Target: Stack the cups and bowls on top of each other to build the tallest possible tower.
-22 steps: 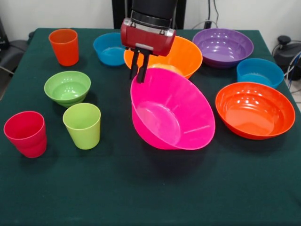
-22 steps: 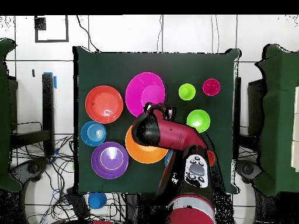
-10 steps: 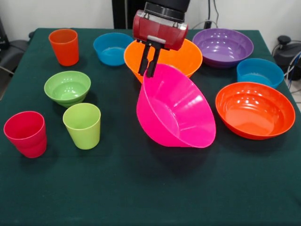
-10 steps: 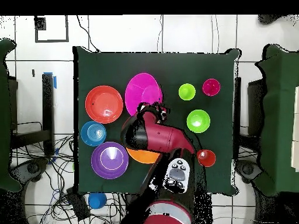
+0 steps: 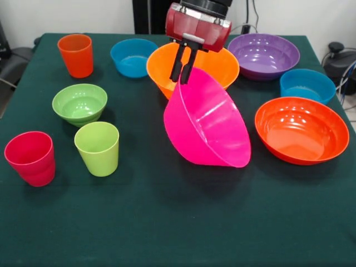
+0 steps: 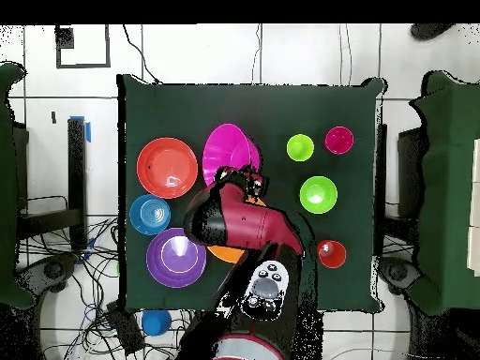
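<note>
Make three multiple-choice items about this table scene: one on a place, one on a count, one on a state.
1. In the front view, what stands directly behind the pink bowl?
A. the purple bowl
B. the yellow-orange bowl
C. the red cup

2. How many blue bowls show in the front view?
A. one
B. two
C. three

3. How is the pink bowl now?
A. flat on the table
B. upside down
C. tilted steeply, held by its rim

Answers:
1 B: the yellow-orange bowl sits just behind it.
2 B: a blue bowl at the back and another blue bowl beside the purple one.
3 C: the gripper pinches its upper rim.
</note>
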